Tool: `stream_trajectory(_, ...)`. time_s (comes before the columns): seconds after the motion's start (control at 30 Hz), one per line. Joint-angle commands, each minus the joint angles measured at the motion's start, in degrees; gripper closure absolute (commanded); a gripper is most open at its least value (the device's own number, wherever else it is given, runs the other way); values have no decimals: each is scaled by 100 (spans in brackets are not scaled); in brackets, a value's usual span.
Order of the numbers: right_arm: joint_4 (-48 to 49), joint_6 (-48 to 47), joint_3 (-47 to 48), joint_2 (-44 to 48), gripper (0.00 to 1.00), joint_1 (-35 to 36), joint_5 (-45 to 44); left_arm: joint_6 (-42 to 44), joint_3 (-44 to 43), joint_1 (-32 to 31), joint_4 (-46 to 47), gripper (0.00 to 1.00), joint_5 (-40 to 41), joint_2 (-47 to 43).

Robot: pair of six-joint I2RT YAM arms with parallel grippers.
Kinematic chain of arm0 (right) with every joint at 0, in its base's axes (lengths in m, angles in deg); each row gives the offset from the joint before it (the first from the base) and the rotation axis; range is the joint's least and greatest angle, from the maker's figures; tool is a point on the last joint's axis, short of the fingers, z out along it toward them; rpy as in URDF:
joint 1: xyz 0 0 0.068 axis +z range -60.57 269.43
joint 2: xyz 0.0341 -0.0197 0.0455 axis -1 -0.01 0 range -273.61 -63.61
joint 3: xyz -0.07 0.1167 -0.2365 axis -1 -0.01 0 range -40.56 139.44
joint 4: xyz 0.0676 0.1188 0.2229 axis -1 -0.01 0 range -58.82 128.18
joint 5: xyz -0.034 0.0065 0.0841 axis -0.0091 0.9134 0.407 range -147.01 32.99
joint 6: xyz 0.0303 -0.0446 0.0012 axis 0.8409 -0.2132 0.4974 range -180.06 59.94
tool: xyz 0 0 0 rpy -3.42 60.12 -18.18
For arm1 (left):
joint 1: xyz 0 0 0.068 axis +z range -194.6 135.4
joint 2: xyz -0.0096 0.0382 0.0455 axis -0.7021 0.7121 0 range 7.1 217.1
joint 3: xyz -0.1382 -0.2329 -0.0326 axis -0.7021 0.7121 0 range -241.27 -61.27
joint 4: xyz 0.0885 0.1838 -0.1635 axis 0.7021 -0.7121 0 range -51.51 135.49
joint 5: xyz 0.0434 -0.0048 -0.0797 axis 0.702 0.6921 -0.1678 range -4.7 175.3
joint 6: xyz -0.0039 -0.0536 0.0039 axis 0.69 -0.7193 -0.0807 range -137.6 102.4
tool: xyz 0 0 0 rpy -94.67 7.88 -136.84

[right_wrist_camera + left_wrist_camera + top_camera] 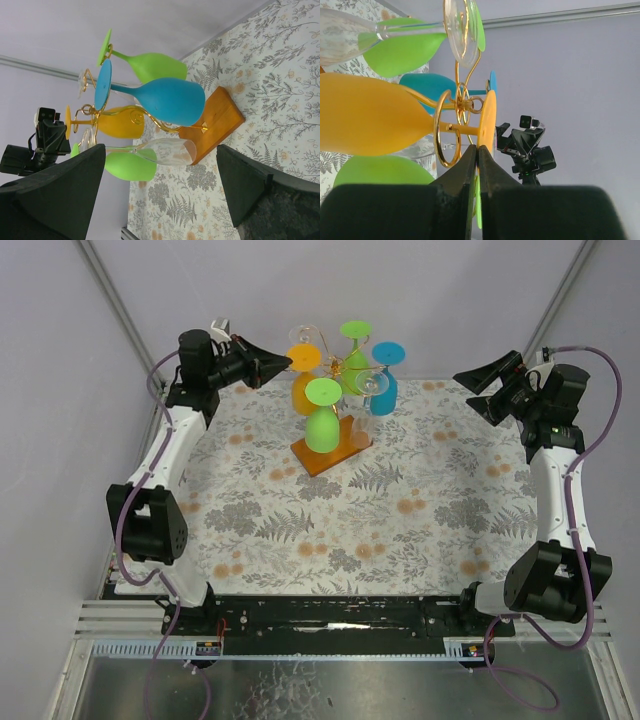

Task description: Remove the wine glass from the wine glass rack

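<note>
Left gripper (pixel 283 362): jaws pressed together, tips at the orange foot's rim; I cannot tell if they nip it.
Orange wine glass (pixel 305 390): hangs bowl-down on the rack's left arm, mid far edge of the bench.
Handling: I judge it light, stiff, slick and breakable; best taken at the stem under the foot.
Wine glass rack (pixel 325 462): thin wire, may tip.
Right gripper (pixel 470 390): spread wide, holding nothing, far right corner.
</note>
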Motion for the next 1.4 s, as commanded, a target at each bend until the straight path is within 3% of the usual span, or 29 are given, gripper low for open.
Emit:
stream_trajectory(0.0,162,-22,21,247,1,43,163,19,199,-22,155,100,-106,-395)
stream_trajectory(0.57,101,-15,-171,466,1,45,285,138,1194,52,-24,100,-89,-1512)
stream_trajectory(0.93,-121,-43,-2,577,1,42,436,826,1801,724,-482,100,-49,-2632)
stream_trajectory(1.13,-186,-51,174,514,1,46,472,1764,1390,938,-968,100,14,-3000)
stream_trajectory(1.37,-312,-136,438,419,1,47,400,3003,-271,735,-1066,100,-156,-2809)
